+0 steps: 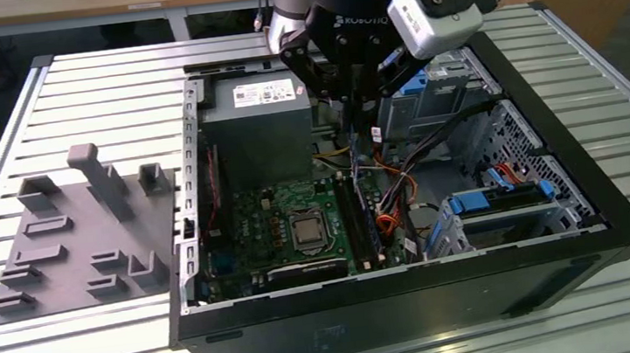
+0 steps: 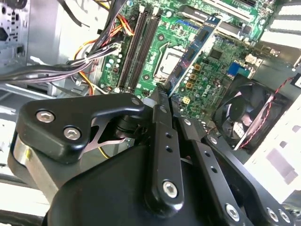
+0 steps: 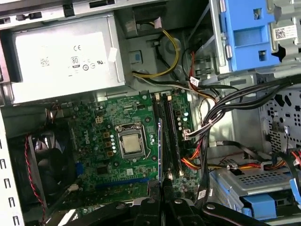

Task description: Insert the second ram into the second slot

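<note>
My gripper [image 1: 345,107] hangs over the open computer case [image 1: 558,256], shut on the second ram [image 2: 195,47]. This is a thin dark blue stick with black chips, and it points down toward the green motherboard [image 2: 207,84]. In the first wrist view the ram [image 3: 160,146] appears edge-on, held by the fingertips [image 3: 162,181] above the motherboard. It lines up roughly with the long black memory slots [image 3: 170,136] beside the processor socket [image 3: 130,143]. The slots [image 2: 139,52] lie apart from the stick, which is not seated. I cannot tell whether any slot holds a stick.
A grey power supply [image 3: 61,56] sits beside the board, and a fan [image 2: 244,110] lies at its other end. Bundled black, orange and yellow cables [image 3: 225,108] run close to the slots. Blue drive-bay tabs [image 3: 249,33] stand nearby. A grey fixture plate [image 1: 75,237] lies at the exterior view's left.
</note>
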`<state>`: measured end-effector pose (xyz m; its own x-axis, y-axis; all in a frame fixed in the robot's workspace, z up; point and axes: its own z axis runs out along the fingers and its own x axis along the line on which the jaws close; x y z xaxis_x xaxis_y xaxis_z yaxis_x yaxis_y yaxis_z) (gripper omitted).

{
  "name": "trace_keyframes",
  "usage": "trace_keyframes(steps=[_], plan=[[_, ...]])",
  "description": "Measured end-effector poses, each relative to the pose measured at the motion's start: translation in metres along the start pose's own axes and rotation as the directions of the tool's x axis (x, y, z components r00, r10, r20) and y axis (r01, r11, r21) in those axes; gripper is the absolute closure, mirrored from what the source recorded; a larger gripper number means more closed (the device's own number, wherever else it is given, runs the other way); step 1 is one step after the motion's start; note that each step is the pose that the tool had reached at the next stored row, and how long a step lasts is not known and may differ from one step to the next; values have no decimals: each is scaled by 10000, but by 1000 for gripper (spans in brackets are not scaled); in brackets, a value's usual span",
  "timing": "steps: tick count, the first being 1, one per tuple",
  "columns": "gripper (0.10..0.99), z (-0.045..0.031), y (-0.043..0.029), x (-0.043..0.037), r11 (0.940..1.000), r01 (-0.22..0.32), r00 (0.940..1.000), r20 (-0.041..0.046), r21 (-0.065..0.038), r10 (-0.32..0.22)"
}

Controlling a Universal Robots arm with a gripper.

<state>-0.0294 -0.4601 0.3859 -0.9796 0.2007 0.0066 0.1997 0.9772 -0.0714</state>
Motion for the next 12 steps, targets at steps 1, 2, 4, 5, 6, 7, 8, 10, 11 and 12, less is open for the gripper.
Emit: trace_keyframes(steps=[1,2,4,5,6,7,8,10,11,12], plan=[[949,0,0,0,9999,-140,9999,-8,7,140],[949,1,0,0,9996,-276,9996,-16,14,276],[949,1,0,0,9988,-494,9988,-29,23,494],[949,1,0,0,9987,-506,9987,-29,24,506],[949,1,0,0,9987,-506,9987,-30,25,506],[949,3,1,0,9987,-500,9987,-30,25,500],[949,8,1,0,9988,-486,9988,-30,23,486],[949,18,1,0,9991,-425,9991,-25,25,425],[949,23,1,0,9994,-355,9994,-18,19,355],[949,27,2,1,9997,-263,9997,-5,12,263]])
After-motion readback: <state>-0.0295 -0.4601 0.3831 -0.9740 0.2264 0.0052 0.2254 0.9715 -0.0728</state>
